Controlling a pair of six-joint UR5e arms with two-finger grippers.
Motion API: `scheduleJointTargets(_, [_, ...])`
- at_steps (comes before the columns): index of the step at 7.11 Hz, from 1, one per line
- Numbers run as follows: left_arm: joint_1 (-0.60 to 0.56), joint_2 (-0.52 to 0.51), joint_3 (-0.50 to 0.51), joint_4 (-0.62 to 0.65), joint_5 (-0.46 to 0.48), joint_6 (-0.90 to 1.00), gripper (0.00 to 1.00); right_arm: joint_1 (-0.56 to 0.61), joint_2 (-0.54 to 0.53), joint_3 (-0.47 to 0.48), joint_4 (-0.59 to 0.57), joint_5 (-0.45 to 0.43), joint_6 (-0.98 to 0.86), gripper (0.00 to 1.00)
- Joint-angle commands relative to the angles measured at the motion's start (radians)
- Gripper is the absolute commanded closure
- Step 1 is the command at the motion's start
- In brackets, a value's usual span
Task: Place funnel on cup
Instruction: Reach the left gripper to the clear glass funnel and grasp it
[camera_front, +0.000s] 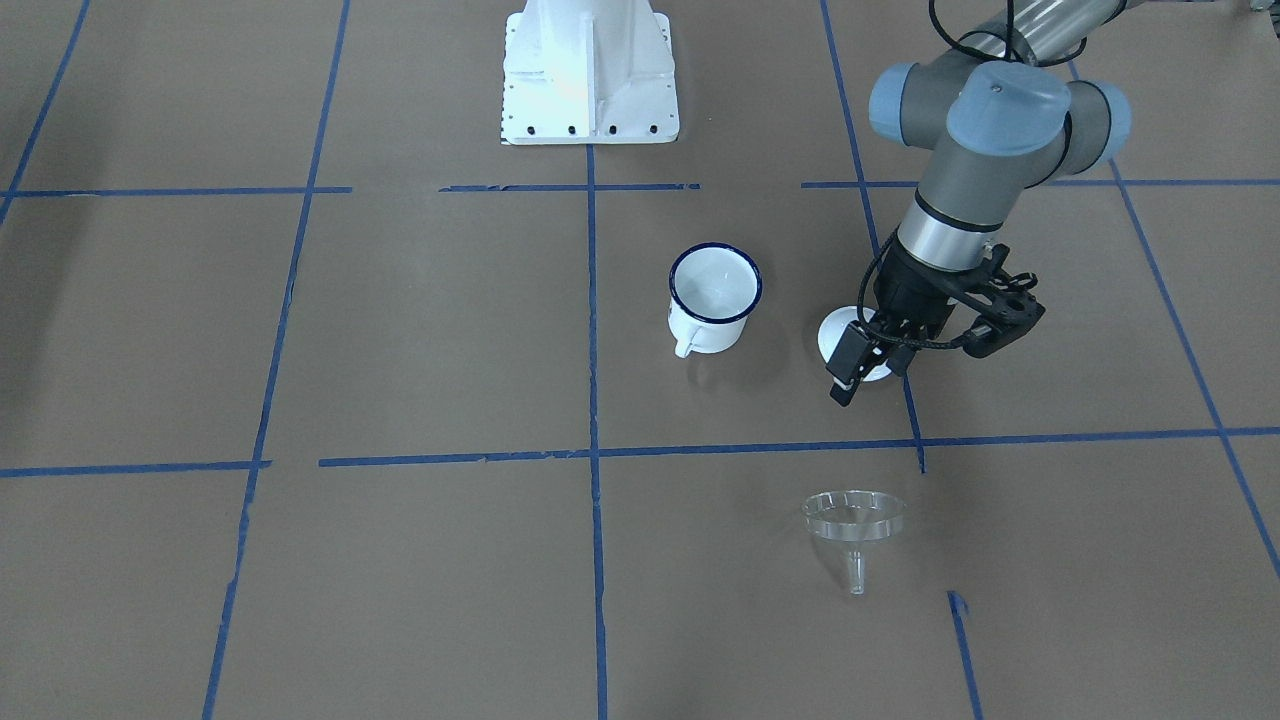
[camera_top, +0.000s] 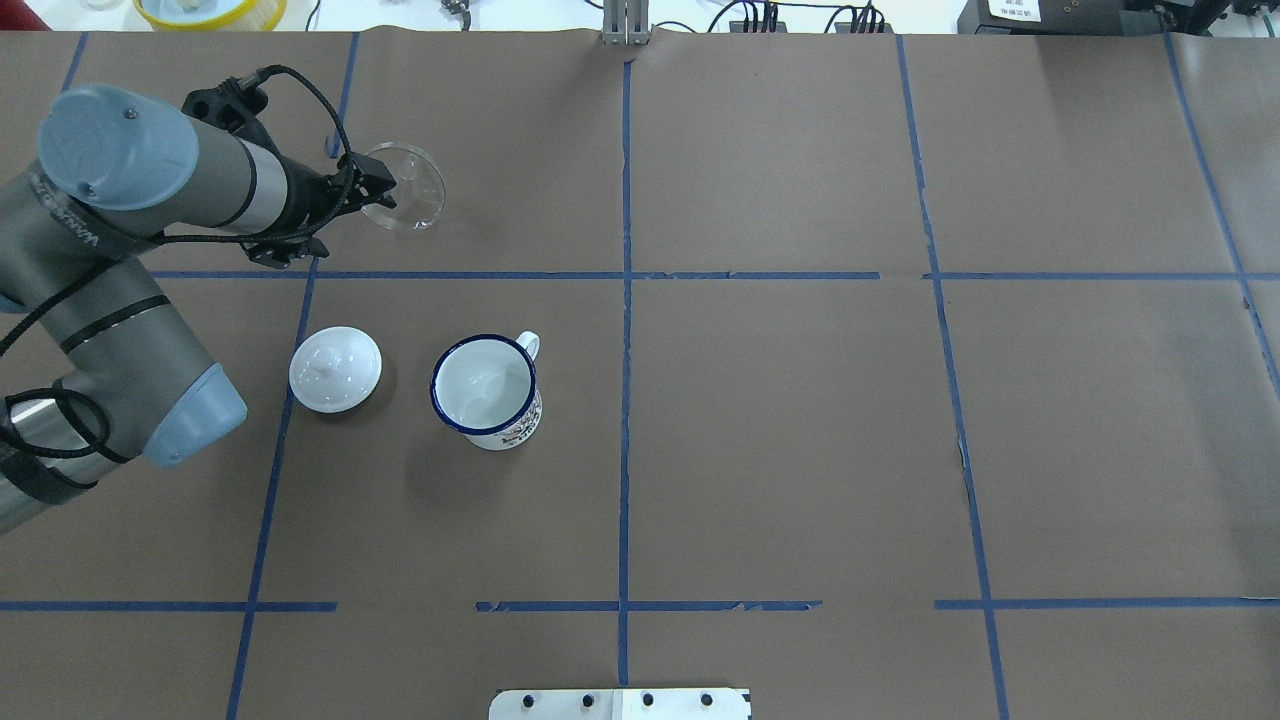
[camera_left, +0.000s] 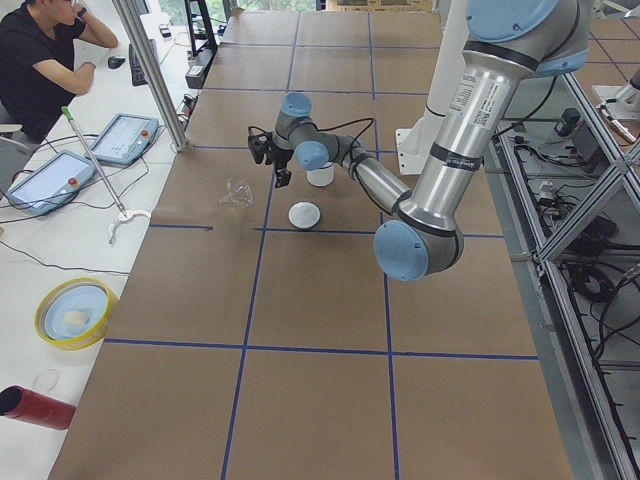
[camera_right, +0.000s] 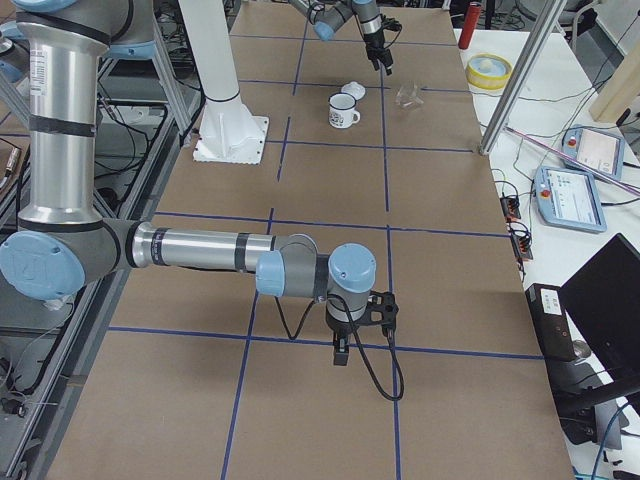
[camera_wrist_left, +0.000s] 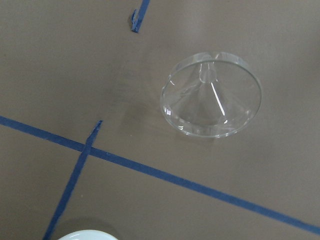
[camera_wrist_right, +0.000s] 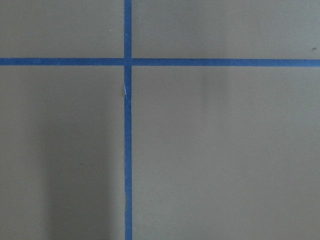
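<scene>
The clear funnel (camera_front: 853, 520) lies by itself on the brown paper; it also shows in the overhead view (camera_top: 403, 187) and in the left wrist view (camera_wrist_left: 211, 100). The white mug with the dark blue rim (camera_front: 713, 298) stands upright and empty, also in the overhead view (camera_top: 487, 390). My left gripper (camera_front: 872, 368) hangs above the table between the white lid and the funnel, its jaws apart and empty; in the overhead view it (camera_top: 380, 187) overlaps the funnel's left rim. My right gripper (camera_right: 340, 350) points down far from these things; it is open.
A round white domed lid (camera_top: 335, 368) lies right of the mug, partly under the left gripper in the front view (camera_front: 835, 335). A white post with a foot plate stands behind the mug. A person (camera_left: 45, 60) sits at the side bench. A yellow bowl (camera_top: 195, 10) sits past the far edge.
</scene>
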Motion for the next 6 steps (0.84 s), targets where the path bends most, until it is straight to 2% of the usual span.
scheduleJointTargets(1, [0.005,-0.017,0.16,-0.265,0.121,-0.29,0.0,0.0,0.0,-0.001,0.0,0.0,0.0,0.0])
scheduleJointTargets(3, [0.046,-0.061,0.252,-0.333,0.304,-0.432,0.0,0.0,0.002,0.001,0.0,0.0,0.0,0.0])
scheduleJointTargets(6, [0.052,-0.095,0.29,-0.338,0.31,-0.473,0.0,0.0,0.0,-0.001,0.0,0.0,0.0,0.0])
